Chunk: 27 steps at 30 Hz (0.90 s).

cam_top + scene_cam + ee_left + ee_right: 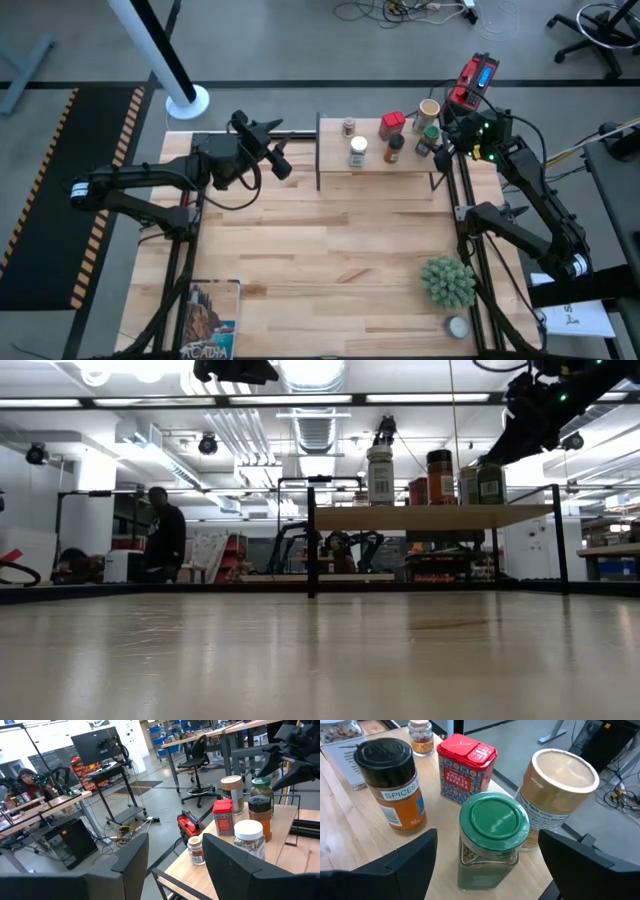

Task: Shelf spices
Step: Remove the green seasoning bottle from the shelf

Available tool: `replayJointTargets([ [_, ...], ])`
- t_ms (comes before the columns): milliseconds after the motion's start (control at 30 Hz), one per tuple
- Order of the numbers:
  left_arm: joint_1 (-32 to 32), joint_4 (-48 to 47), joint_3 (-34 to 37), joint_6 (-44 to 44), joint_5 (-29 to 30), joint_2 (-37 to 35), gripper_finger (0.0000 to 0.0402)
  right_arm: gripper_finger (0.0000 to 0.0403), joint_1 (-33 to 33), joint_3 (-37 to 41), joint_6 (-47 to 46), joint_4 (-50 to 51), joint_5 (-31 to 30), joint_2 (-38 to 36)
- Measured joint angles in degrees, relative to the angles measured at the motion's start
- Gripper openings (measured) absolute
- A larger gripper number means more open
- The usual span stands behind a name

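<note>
Green-lidded glass jar (492,840) stands upright on the light wooden shelf (375,172), between the spread fingers of the right gripper (485,862), ungripped. The left gripper (268,140) hovers left of the shelf, fingers parted and empty.

6 spice containers are counted on 1 shelf (375,170), upper middle of the high view: 1 red square tin (391,125), 1 tan cylinder (429,110), and 4 jars, lidded white (358,151), green (431,136), black (395,148), grey (348,126).

Your tabletop (330,250) carries the shelf (340,172), a spiky plant (448,281), a white tin (458,326) and a book (208,318); six spices (393,140) stand on the shelf.
</note>
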<state>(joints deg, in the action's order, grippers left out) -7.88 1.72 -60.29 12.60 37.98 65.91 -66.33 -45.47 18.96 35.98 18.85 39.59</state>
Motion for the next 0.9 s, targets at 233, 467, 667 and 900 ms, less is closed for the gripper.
replayJointTargets([
  [233,0.0,-1.09,0.0,0.0,-0.03,0.0,0.0184,0.0323,0.36,0.0,0.17,-0.47,0.62,0.2],
  [467,0.0,-1.29,0.0,0.0,-0.04,0.0,0.0181,0.0323,0.38,0.0,0.6,-1.39,0.87,5.17],
  [667,0.0,-1.9,0.0,0.0,-0.04,0.0,0.0183,0.0322,0.38,0.0,1.62,-1.95,0.89,6.61],
  [900,0.0,-2.74,0.0,-0.02,-0.04,0.0,0.0183,0.0318,0.38,0.0,1.54,-2.22,0.89,6.49],
])
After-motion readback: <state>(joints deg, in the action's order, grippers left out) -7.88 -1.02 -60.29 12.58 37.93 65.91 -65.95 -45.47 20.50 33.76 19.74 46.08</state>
